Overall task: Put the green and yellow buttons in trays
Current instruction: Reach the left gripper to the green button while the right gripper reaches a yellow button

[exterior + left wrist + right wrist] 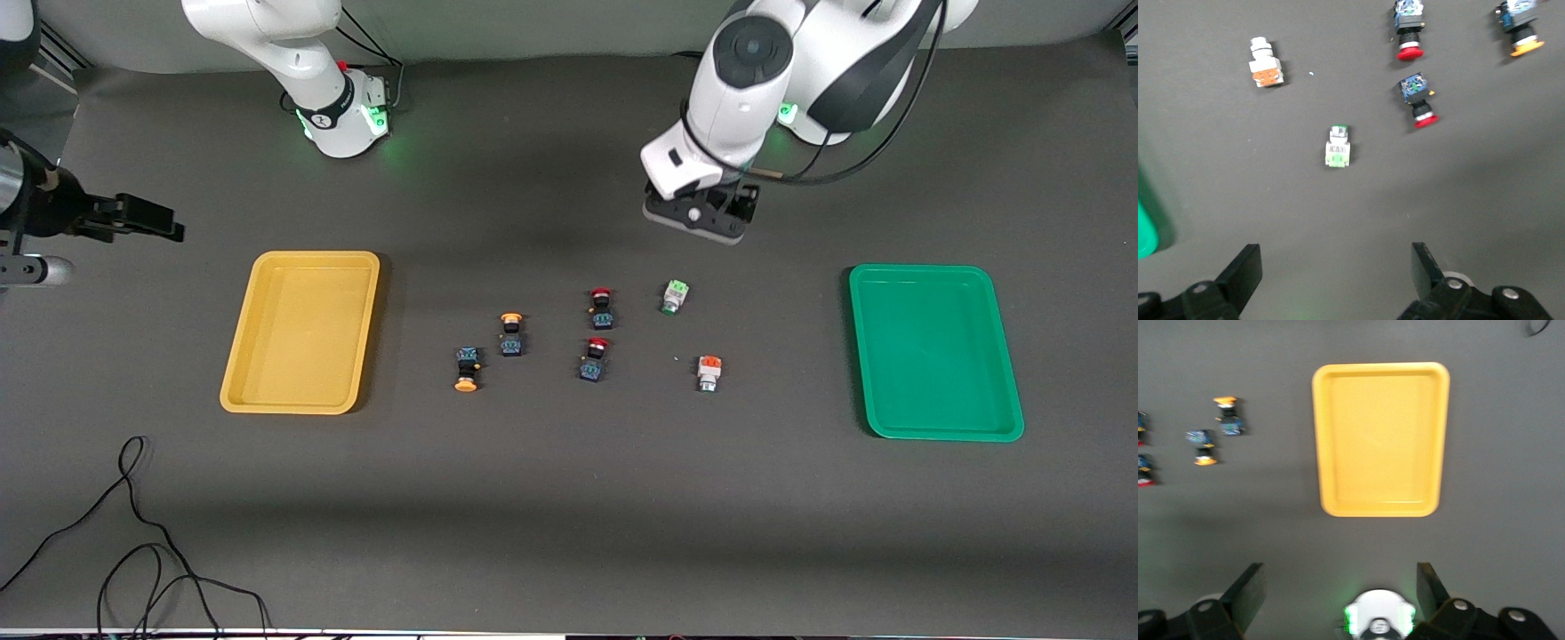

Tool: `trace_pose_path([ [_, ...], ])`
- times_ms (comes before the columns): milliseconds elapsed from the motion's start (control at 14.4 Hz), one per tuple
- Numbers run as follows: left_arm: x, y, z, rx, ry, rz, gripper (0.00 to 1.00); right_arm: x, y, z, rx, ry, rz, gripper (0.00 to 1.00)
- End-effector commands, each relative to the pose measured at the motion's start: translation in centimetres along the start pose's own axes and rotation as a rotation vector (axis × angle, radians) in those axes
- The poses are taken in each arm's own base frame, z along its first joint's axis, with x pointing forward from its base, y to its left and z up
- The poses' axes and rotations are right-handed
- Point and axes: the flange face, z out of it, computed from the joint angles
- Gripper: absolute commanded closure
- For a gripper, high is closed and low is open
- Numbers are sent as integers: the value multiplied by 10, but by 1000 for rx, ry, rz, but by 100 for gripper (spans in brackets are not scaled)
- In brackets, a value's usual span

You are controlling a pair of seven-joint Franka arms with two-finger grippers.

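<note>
Since both trays sit bare, we're at step one: left gripper [1335, 267] spread wide, empty, over the table by the green button [1337, 148], needing a drop onto it.

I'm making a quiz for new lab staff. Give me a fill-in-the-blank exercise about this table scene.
1. Both the yellow tray and the green tray hold ____ buttons.
2. The number of red-capped buttons on the table is ____.
3. The left gripper, its jaws open, hangs above the white button with the ____ block.
4. The right gripper, jaws open, is over the table between the right arm's base and the ____ tray.

Missing words: no; two; green; yellow
</note>
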Motion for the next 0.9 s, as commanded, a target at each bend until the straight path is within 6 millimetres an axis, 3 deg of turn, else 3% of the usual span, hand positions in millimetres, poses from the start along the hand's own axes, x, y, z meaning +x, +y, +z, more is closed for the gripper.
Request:
trace_pose_path([
  [0,-11,-9,70,3,19,-4,0,10,-60,16,-6,0,34,0],
  [278,11,-12,176,15,10,-18,0,26,-116,66,-24,-13,-7,0],
  [417,14,-11,208,25,8,-22,0,38,-136,98,-10,-6,51,0],
  [625,16,-12,230,45,13,-20,2,50,-158,156,0,-4,41,0],
  [834,21,-15,238,47,13,-23,6,59,-177,228,0,36,46,0],
])
